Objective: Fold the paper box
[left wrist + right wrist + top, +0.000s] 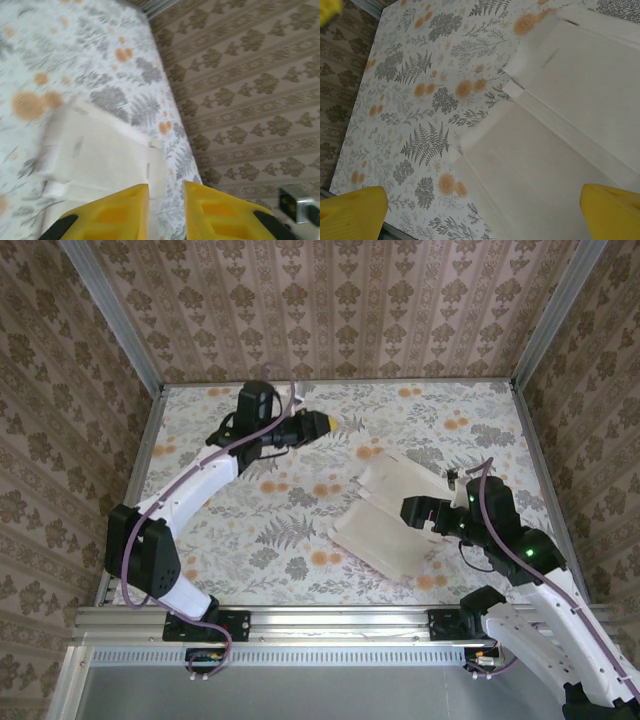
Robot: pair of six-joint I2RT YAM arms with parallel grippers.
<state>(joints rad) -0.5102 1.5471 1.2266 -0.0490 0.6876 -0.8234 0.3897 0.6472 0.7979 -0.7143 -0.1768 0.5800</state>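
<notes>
The paper box (385, 525) lies flat on the table's right half as an off-white die-cut sheet with creases and tabs. My right gripper (410, 512) hovers over the sheet's right side. Its yellow fingers (351, 212) stand wide open in the right wrist view, with the sheet (560, 150) below them and nothing between them. My left gripper (323, 423) hangs at the back centre, well above and left of the sheet. In the left wrist view the sheet (100, 150) lies ahead of its fingers (120, 215), which are parted by a narrow gap and hold nothing.
A floral cloth covers the table (250, 510). Patterned walls (340, 300) close in the back and both sides, with metal posts at the corners. An aluminium rail (330, 620) runs along the near edge by the arm bases.
</notes>
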